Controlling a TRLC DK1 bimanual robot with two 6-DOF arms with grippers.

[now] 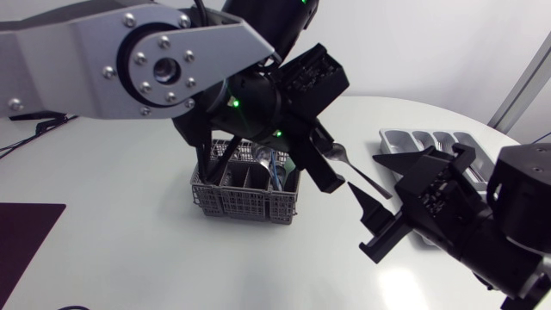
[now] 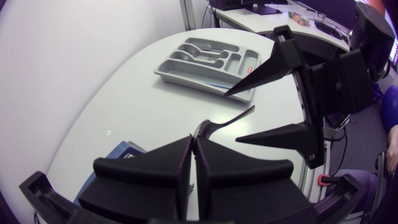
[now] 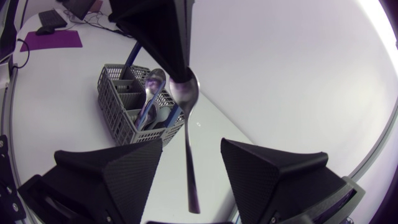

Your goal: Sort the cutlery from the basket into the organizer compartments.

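Note:
My left gripper [image 1: 327, 168] is shut on the bowl of a spoon [image 1: 340, 155], held in the air to the right of the grey basket [image 1: 245, 202]. The spoon's handle [image 2: 214, 126] points toward my right gripper [image 1: 365, 174]. Seen from the right wrist, the spoon [image 3: 185, 93] hangs from the left gripper [image 3: 177, 68], and its handle runs down between my right gripper's [image 3: 191, 146] open fingers with a gap on each side. The grey organizer [image 1: 430, 142] lies at the far right, behind the right arm.
More cutlery stands in the basket [image 3: 134, 106], among it a spoon [image 3: 152, 81] and blue-handled pieces. The organizer [image 2: 186, 79] holds some cutlery in its compartments. A purple mat [image 1: 26, 232] lies at the table's left edge.

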